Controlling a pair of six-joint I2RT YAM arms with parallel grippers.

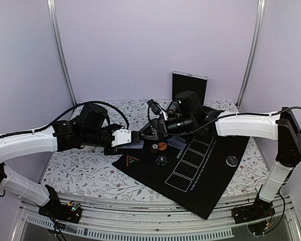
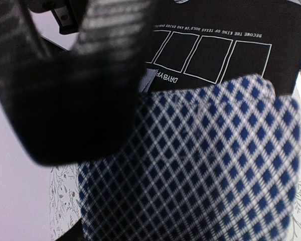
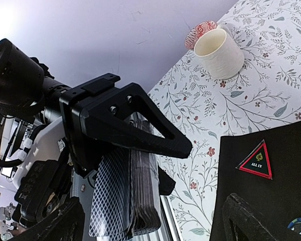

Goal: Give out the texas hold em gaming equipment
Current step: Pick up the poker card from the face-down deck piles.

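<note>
— One deck of cards [image 2: 200, 165]: where is it held?
— It is clamped between the left fingers [image 2: 60, 100]. The right fingers [image 3: 135, 123] are spread wide, the deck's edge lying between them.

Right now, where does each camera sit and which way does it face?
Top: above and behind the robot, looking down on the black mat; shows left arm, right arm, left gripper beside right gripper.
Left wrist: on the left arm, looking past the held cards to the mat's white boxes; one blurred finger shows.
Right wrist: on the right arm, facing the left gripper's cards, cup behind; own fingers at the bottom corners.
Shared: both wrists see the cards; all see the mat.
</note>
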